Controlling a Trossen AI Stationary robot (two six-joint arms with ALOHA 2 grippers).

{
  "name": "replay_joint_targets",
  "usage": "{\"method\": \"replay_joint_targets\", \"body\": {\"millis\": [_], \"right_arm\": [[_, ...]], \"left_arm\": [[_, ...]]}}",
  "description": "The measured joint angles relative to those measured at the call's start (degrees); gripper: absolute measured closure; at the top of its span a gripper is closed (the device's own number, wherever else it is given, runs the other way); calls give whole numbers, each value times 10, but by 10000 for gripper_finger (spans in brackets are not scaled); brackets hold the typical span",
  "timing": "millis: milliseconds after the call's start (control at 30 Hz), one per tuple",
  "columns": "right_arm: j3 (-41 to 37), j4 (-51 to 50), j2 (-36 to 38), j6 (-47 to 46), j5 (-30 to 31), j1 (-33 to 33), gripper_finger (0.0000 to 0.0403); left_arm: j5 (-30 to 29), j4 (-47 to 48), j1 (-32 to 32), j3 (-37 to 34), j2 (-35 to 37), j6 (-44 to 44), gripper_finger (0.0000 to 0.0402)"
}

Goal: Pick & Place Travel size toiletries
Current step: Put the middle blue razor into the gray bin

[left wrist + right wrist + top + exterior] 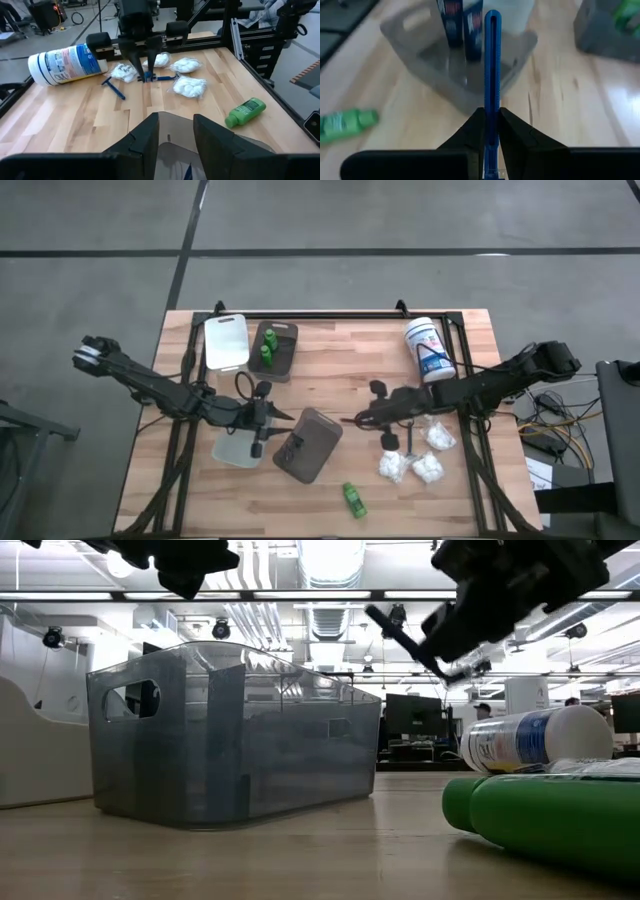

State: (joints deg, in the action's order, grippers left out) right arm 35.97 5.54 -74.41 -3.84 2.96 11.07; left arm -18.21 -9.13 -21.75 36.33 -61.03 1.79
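High view, from the left: the left tool [257, 438] hangs over the gap between a clear tray [232, 450] and the grey bin [306, 444] at mid-surface, its fingers apart and holding nothing, as the left wrist view shows. Farther back sit a white tray [226, 341] and a dark tray [283, 352] with two green bottles [267, 348] inside. One more green bottle [354, 499] lies loose near the front edge of the surface [340, 370]. Right of the bin, the right tool [362, 420] is clamped on a blue stick [492, 65], raised off the wood and pointing toward the bin; the grip sits partway along it, so it sticks out on both sides of the fingers. The stick looks light, stiff and smooth, likely to pivot or slip in a narrow pinch, so a hold nearer its middle would seem steadier. Another blue stick [114, 89] lies on the wood near the white packets [412, 457], which cluster right of centre; they look soft and lumpy, best pinched across the bulge. The white tub [429, 351] lies on its side behind them.
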Motion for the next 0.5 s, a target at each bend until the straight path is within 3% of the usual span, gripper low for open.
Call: {"method": "replay_joint_targets", "body": {"millis": [133,333,500], "right_arm": [[0,57,-4,1,0,0,365],[0,122,-8,16,0,0,364],[0,161,-17,33,0,0,363]], "left_arm": [[-23,-31,4,0,-15,-4,273],[-71,-151,17,0,-72,-49,273],[-75,-241,34,0,-126,-64,273]]}}
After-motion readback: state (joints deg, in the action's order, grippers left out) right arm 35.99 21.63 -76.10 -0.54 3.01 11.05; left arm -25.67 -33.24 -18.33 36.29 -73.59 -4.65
